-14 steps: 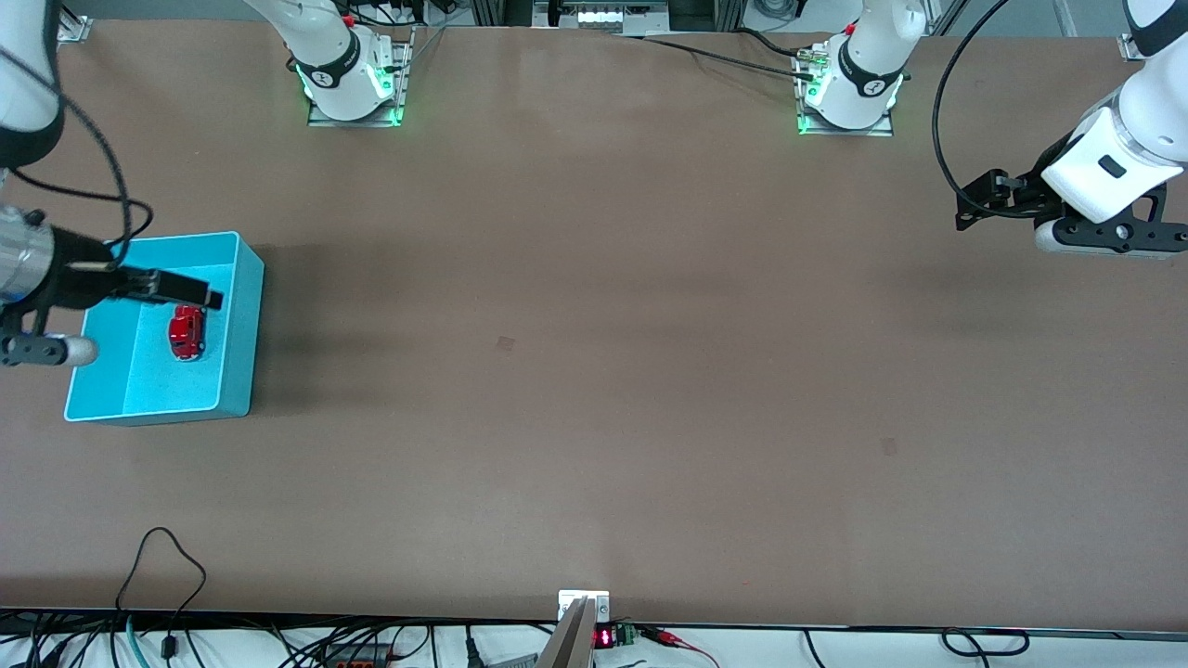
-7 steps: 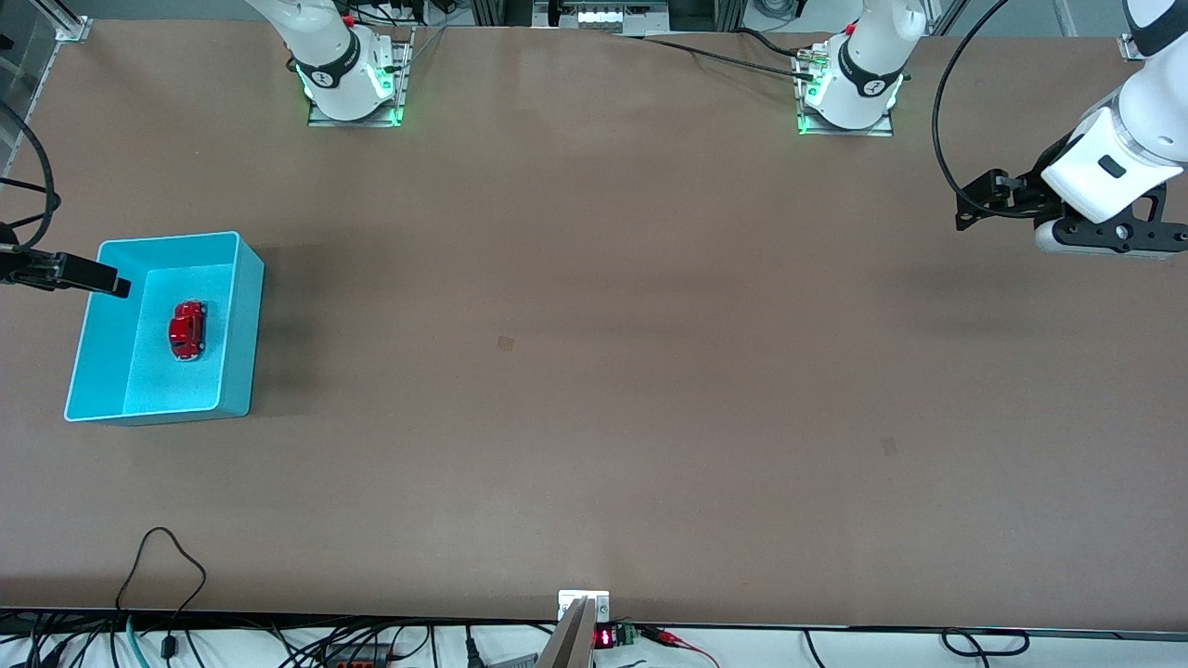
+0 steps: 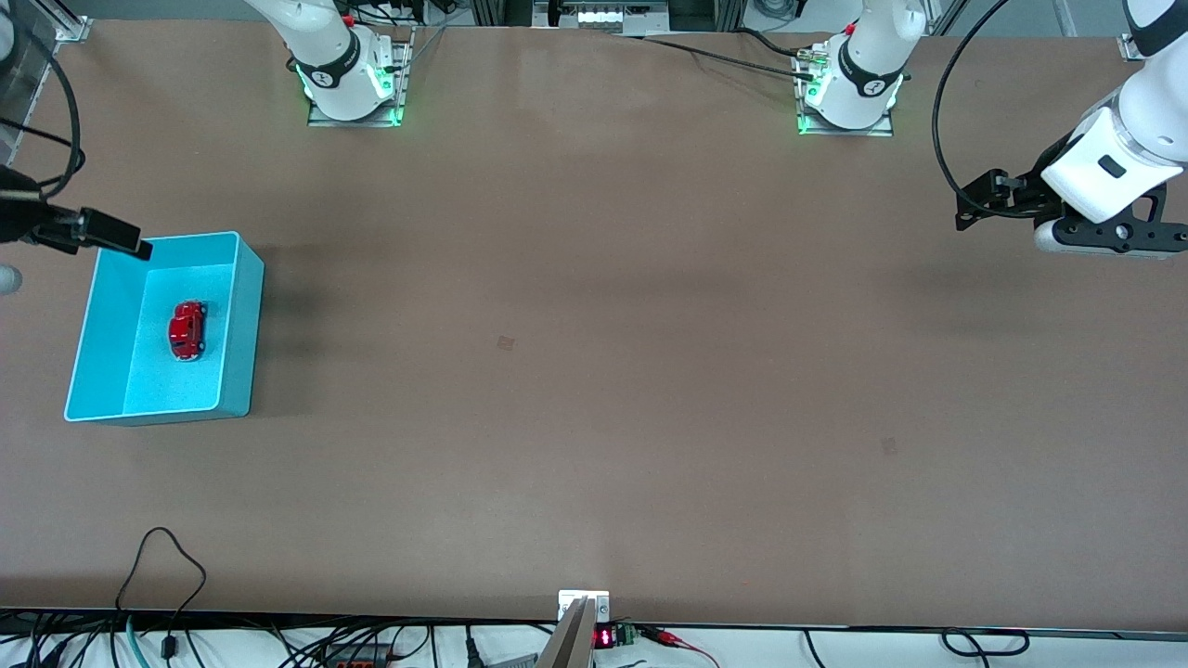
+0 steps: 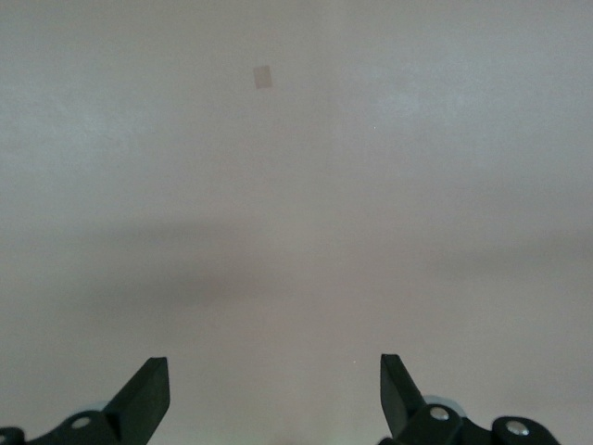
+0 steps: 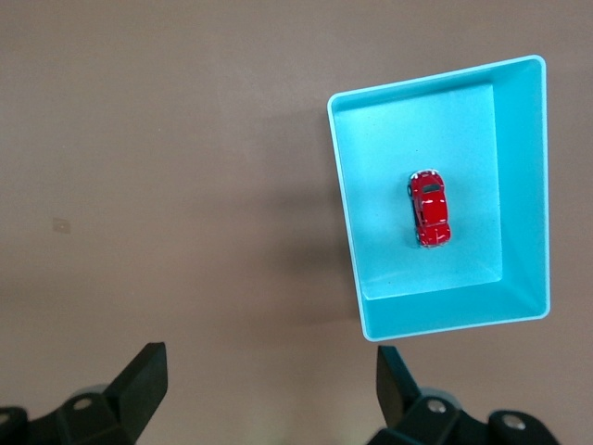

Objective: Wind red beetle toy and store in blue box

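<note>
Right gripper (image 3: 139, 249) has moved sideways high above the blue box (image 3: 239, 325) since a second ago and now hangs over the box's corner toward the robot bases, fingers apart and empty. Red beetle toy (image 3: 187, 330) sits on the box floor. Left gripper (image 3: 970, 206) waits well apart from the box, fingers spread too.

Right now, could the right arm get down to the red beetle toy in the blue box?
Probably yes. The red beetle toy lies alone in the open-topped blue box, and the right gripper, open and empty, hangs over the box's corner farthest from the front camera, with nothing between them.
</note>
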`<action>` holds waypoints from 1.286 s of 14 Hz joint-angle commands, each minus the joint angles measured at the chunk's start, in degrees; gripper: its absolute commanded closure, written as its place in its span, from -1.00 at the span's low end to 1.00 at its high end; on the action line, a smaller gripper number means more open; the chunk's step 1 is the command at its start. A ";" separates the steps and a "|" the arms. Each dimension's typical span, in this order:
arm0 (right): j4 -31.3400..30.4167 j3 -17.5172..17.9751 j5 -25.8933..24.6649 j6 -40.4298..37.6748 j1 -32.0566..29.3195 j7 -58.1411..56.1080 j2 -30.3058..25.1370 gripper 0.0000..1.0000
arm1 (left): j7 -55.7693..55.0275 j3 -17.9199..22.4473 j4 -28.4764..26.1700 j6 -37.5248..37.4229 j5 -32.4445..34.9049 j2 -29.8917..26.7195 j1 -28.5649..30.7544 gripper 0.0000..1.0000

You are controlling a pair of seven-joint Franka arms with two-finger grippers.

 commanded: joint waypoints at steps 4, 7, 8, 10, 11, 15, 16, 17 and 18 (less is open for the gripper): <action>-10.71 0.46 -2.21 7.26 0.45 -0.04 -7.28 -1.00 | -0.43 -0.43 0.96 -0.94 -0.45 -0.03 0.29 -1.00; -9.85 0.54 -2.12 4.98 1.15 -0.13 -7.38 -1.00 | -0.43 -0.43 0.96 -0.94 -0.54 -0.03 0.29 -1.00; -9.84 0.54 -2.03 4.62 1.24 -0.05 -7.38 -1.00 | -0.43 -0.43 0.96 -0.76 -0.45 0.06 0.29 -1.00; -9.75 0.37 -2.12 3.48 1.07 -0.13 -7.46 -1.00 | -0.43 -0.43 1.05 -0.68 -0.45 0.06 0.11 -1.00; -9.67 0.37 -2.12 3.39 1.07 -0.13 -7.64 -1.00 | -0.43 -0.43 1.05 -0.68 -0.45 0.06 0.02 -1.00; -9.58 0.54 -2.12 3.57 1.16 -0.13 -8.25 -1.00 | -0.43 -0.43 1.05 -0.76 -0.45 0.06 0.02 -1.00; -9.58 0.54 -2.12 3.57 1.15 -0.31 -8.43 -1.00 | -0.43 -0.43 1.05 -0.76 -0.45 0.06 -0.06 -1.00; -9.58 0.46 -2.12 3.65 1.15 -0.74 -8.43 -1.00 | -0.43 -0.51 1.05 -0.68 -0.45 0.06 -0.15 -1.00; -9.58 0.46 -2.12 3.57 1.15 -2.14 -8.43 -1.00 | -0.43 -0.51 1.05 -0.76 -0.45 0.06 -0.15 -1.00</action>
